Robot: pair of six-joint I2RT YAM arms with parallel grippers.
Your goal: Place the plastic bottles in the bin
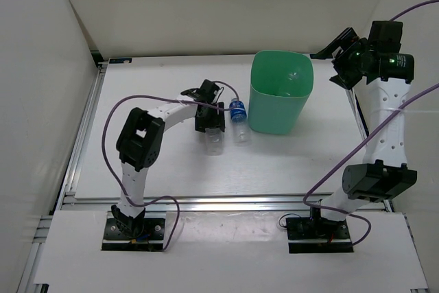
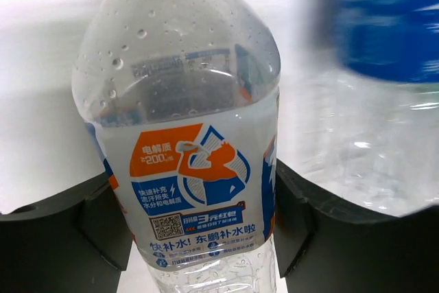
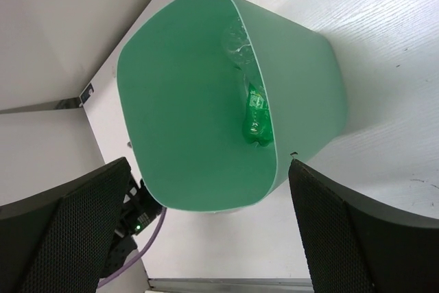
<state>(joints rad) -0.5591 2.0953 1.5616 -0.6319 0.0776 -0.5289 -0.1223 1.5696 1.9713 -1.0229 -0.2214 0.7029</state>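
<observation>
Your left tool (image 1: 214,134) is down on the counter (image 1: 158,169), just left of the bin (image 1: 274,118), and its jaws are closed in on the clear bottle with the orange-and-white label (image 1: 215,142). In the left wrist view you see that bottle (image 2: 185,169) filling the gap, with a black finger (image 2: 103,228) pressed against one side of the label and the other finger against the opposite side, so this tool (image 2: 195,224) is holding the bottle across its body. Droplets cling to the inside of its clear upper part. Just beside it on the right lies the clear bottle with the blue label (image 1: 239,116), between the held bottle and the bin. In the left wrist view it (image 2: 387,25) is blurred, and you cannot tell whether the two bottles touch. Your right tool (image 1: 329,66) hangs above the counter at the bin's right, with its jaws spread wide and nothing between them. From the right wrist, you look down into the mint-green bin (image 3: 309,87) between the two spread fingers (image 3: 68,231). Inside, the green bottle (image 3: 255,118) and a plain clear bottle (image 3: 236,42) rest against the wall.
</observation>
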